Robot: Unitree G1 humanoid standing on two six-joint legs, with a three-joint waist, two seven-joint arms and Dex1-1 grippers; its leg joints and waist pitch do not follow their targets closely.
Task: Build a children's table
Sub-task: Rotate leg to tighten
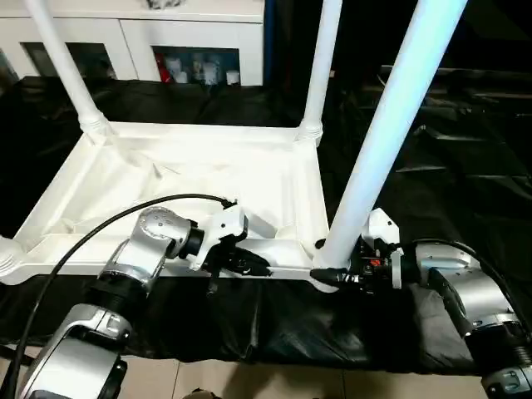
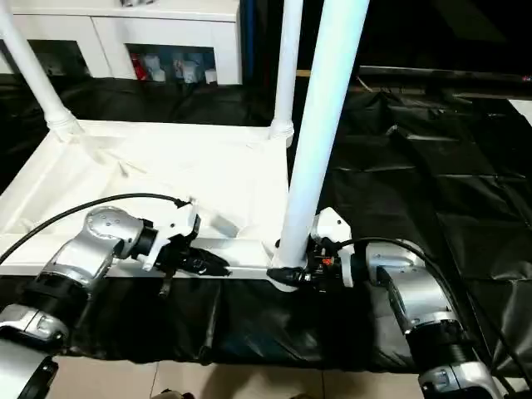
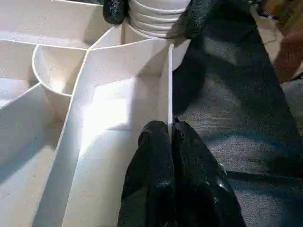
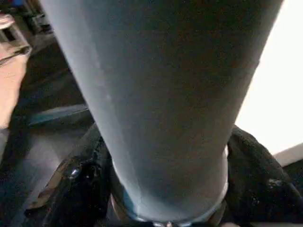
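The white tabletop (image 1: 208,166) lies underside up on black cloth, its ribs showing. Two white legs stand in the far corner sockets, one at the left (image 1: 62,66) and one at the right (image 1: 322,66). A third leg (image 1: 391,125) rises from the near right corner. My right gripper (image 1: 326,273) is shut on this leg's base just above the socket, with one black finger (image 4: 80,189) on each side of the tube. My left gripper (image 3: 169,130) is shut on the tabletop's thin near rim (image 3: 168,85), a little left of that corner.
A white cabinet (image 1: 166,41) with glass doors stands behind the table. The black cloth (image 1: 465,166) spreads to the right and hangs over the front edge, with pale floor (image 1: 249,382) below. A black cable (image 1: 100,233) arcs over my left forearm.
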